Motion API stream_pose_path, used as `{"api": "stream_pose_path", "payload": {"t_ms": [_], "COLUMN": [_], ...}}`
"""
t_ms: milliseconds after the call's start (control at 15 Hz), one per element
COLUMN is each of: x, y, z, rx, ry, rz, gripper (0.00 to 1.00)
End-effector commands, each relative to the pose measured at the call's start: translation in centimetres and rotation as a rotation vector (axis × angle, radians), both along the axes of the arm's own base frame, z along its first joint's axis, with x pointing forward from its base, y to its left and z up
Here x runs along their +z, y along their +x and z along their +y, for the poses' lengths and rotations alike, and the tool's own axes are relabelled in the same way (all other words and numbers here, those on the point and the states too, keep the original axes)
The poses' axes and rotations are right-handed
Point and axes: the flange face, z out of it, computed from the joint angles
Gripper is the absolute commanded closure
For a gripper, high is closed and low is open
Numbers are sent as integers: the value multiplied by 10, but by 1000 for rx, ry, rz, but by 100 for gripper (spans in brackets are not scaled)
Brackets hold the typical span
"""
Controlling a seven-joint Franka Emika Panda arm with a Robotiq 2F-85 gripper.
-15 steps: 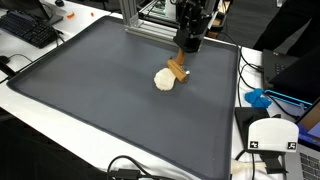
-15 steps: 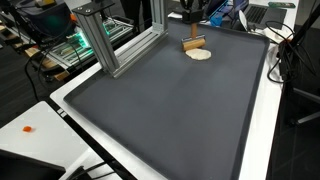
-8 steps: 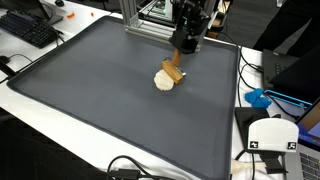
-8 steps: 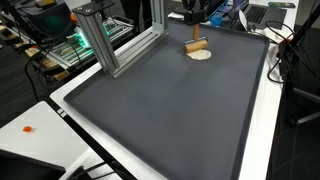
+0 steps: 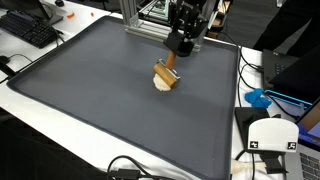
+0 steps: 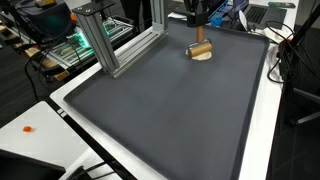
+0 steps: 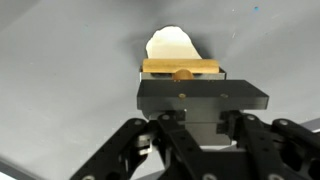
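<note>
My gripper hangs low over the far part of a dark grey mat, shut on the handle of a small wooden tool with a round roller head. That head rests on or just above a pale, round lump lying on the mat. In the other exterior view the gripper stands above the wooden tool and the lump. In the wrist view the wooden bar crosses in front of the dark fingers, with the lump showing beyond it.
An aluminium frame post stands at one edge of the mat. A keyboard, cables, a white box with a marker tag and a blue object lie off the mat on the white table.
The gripper has carried the wooden tool sideways from beside the pale lump to over it, turning the head a little. The lump has stayed in place.
</note>
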Motion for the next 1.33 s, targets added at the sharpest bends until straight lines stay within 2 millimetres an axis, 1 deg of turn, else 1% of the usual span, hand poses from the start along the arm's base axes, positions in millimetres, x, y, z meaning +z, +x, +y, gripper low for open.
{"api": "stream_pose_path", "payload": {"t_ms": [0,267,600,933,1267], "x": [-19,-20,-13,10,43], "y": [2,4,6,7,4], "z": [-5,-8,-14,-20,-26], "rx": [-6,-8,-8,-3,38], "ry": [-20,-35,-38,-25,-18], "rz": [-32,-57,-80,-105,-136], "gripper": [78,78,78,78,78]}}
